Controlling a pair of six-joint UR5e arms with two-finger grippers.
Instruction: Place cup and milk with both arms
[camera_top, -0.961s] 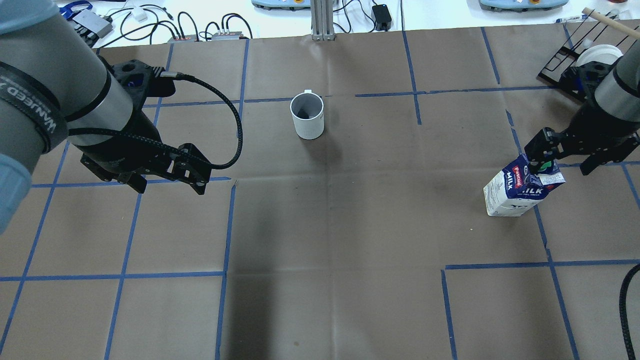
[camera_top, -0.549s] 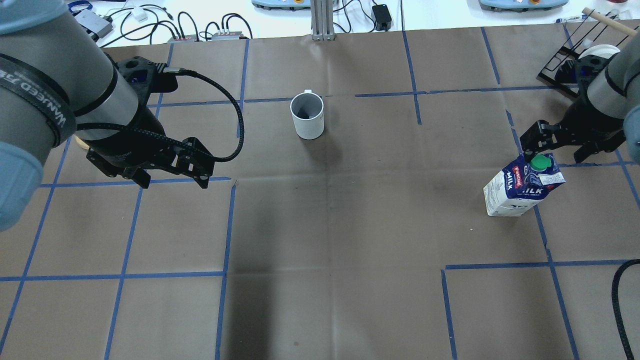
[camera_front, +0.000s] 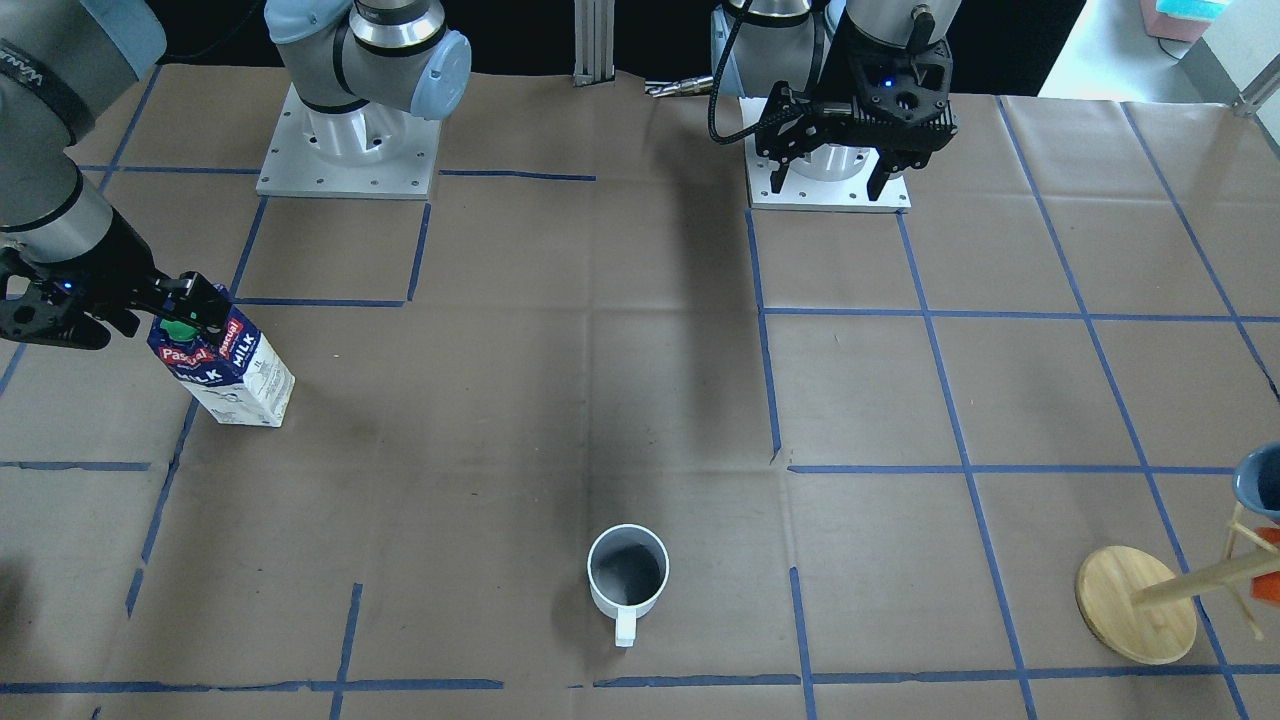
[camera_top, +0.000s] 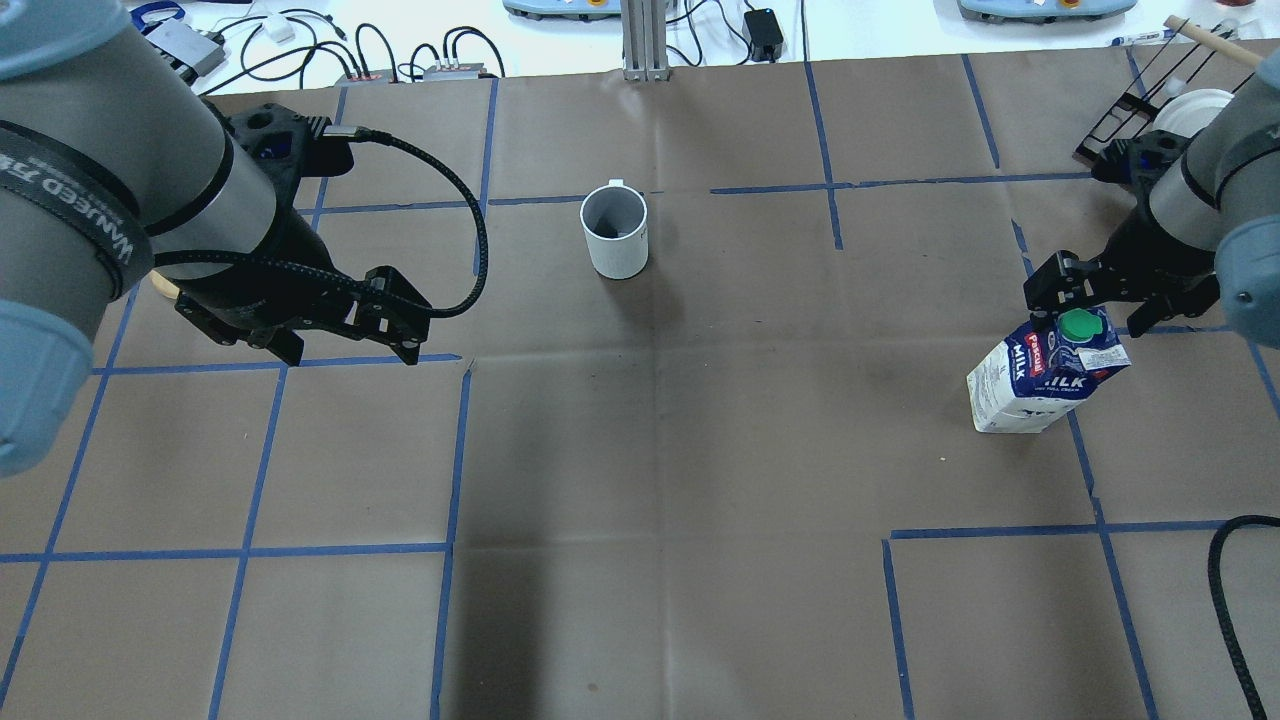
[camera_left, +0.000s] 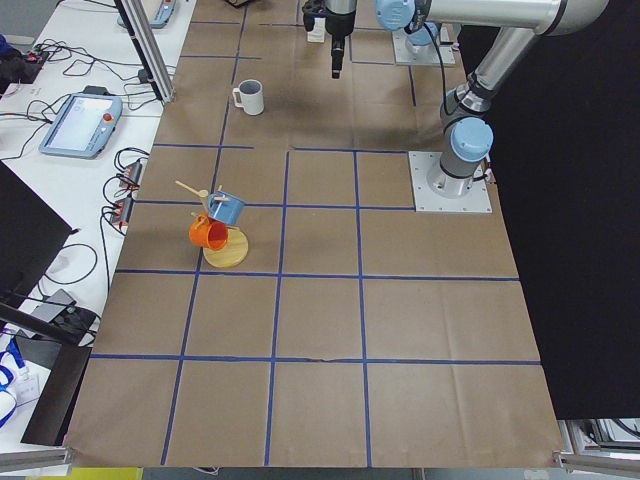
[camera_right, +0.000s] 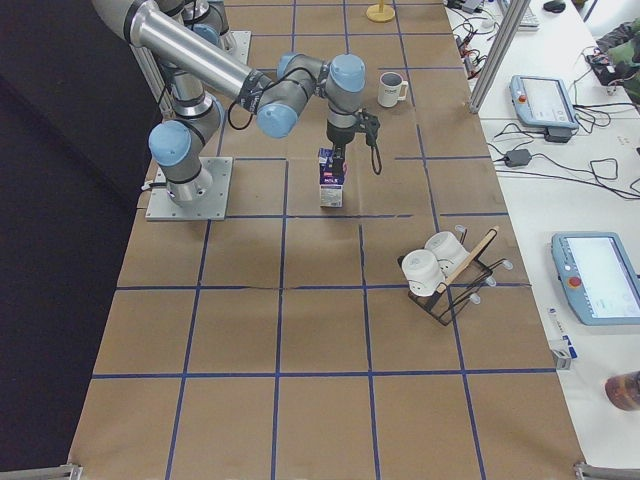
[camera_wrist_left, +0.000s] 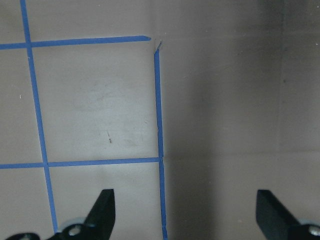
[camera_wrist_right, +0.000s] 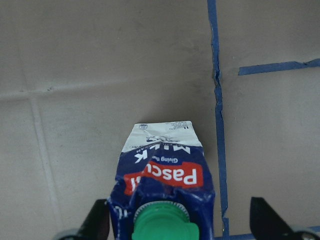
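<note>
– Left gripper first: we see its jaws spread wide with nothing between them. It hangs over bare paper on the left side of the table. From its wrist camera we find only brown paper and blue tape between the fingers.

– And the right gripper?

– We see that one wide open too, with no hold on anything. It hangs at the top of the milk, one finger on each side of the carton's top. In its wrist view one finger sits just beside the carton's edge, and we cannot tell whether it touches. The other stands well clear.

– What else do we note, from the big things down?

– We see brown paper with a grid of blue tape covering the table. At the far right lies a black wire rack with white cups in it. At the far left a wooden stand carries a blue cup and an orange one.

– And the task's own things?

– We find the milk standing on its base on the right side, about midway between near and far, with a tape line just beside it. The cup stands upright in the middle, toward the far edge, with its handle pointing away from the robot. It is well apart from both grippers.

– The smallest?

– We count the green cap, on the carton's top, between the right gripper's fingers.
</note>
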